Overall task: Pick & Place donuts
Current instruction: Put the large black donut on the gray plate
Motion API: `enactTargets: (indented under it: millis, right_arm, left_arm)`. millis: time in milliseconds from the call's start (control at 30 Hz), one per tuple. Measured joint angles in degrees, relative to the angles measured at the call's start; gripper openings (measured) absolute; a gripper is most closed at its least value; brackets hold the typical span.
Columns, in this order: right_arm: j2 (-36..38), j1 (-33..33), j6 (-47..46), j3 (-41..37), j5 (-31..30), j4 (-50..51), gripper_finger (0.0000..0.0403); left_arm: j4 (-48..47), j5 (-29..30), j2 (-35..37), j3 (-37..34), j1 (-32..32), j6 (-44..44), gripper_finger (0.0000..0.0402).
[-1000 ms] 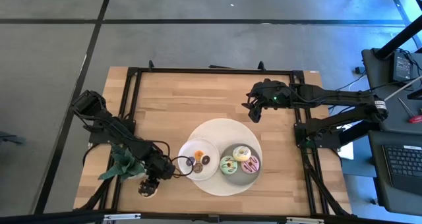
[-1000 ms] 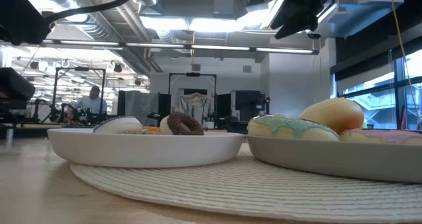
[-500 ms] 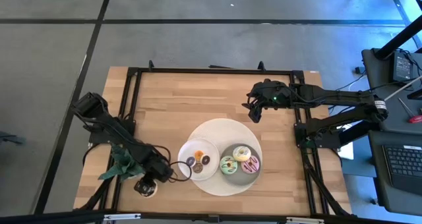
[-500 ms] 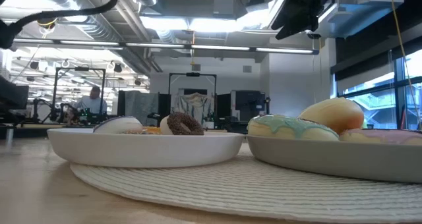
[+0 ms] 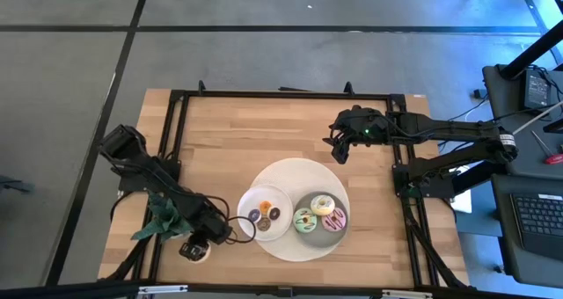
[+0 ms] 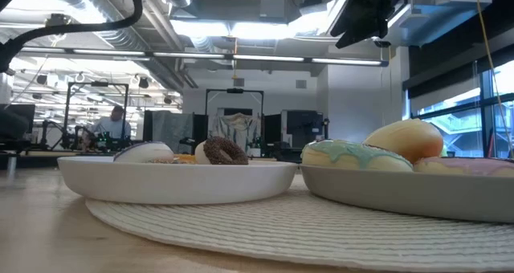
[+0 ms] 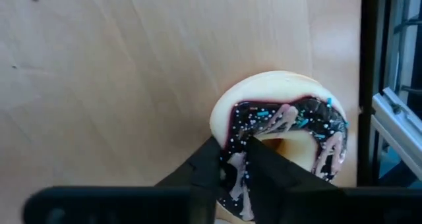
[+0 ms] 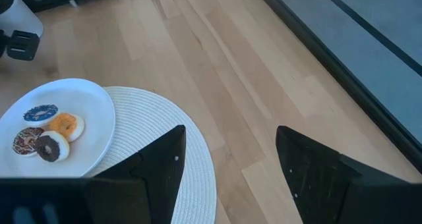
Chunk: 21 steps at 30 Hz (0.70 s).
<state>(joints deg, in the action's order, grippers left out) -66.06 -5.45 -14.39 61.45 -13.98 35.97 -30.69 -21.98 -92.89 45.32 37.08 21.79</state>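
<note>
Chocolate sprinkled donut (image 7: 283,141) flat, hole up; left gripper (image 7: 232,168) pinching rim; right gripper (image 8: 227,159) open, empty.

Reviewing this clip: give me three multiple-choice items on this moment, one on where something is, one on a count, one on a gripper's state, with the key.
1. Where is the sprinkled chocolate donut?
A. on the grey plate
B. on the bare wood near the table's left front corner
C. on the white plate

2. How many donuts lie on the grey plate?
A. one
B. three
C. five

3. What is the left gripper doing?
A. closed on the chocolate donut's ring
B. hanging open above the mat
C. gripping a plate rim

Key: 1 B, the left wrist view shows it on wood beside the frame rail. 2 B, the high view shows a white, a green and a pink one. 3 A, one finger is in the hole and one outside.
</note>
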Motion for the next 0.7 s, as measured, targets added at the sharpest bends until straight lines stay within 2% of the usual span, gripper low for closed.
enactTargets:
  millis: [167,300,567,633,700]
  right_arm:
    - [0.00,0.00,-0.04,0.00,0.00,-0.02,0.0237]
    - [0.00,0.00,-0.04,0.00,0.00,-0.17,0.0237]
    - [0.00,0.00,-0.31,0.00,0.02,-1.75,0.0237]
    - [0.00,0.00,-0.47,0.00,0.06,-1.76,0.0237]
    - [0.00,0.00,-0.29,-0.01,0.68,-1.91,0.0237]
  left_arm:
    - [-0.03,1.05,2.04,-0.04,-1.31,5.34,0.0018]
    - [-0.01,5.80,5.83,-0.04,-3.64,11.37,0.0013]
    - [0.07,26.66,13.74,4.87,-8.26,12.61,0.0017]
    - [0.66,33.58,14.54,6.69,-9.80,10.42,0.0017]
    - [1.57,42.96,14.65,8.31,-11.62,8.76,0.0018]
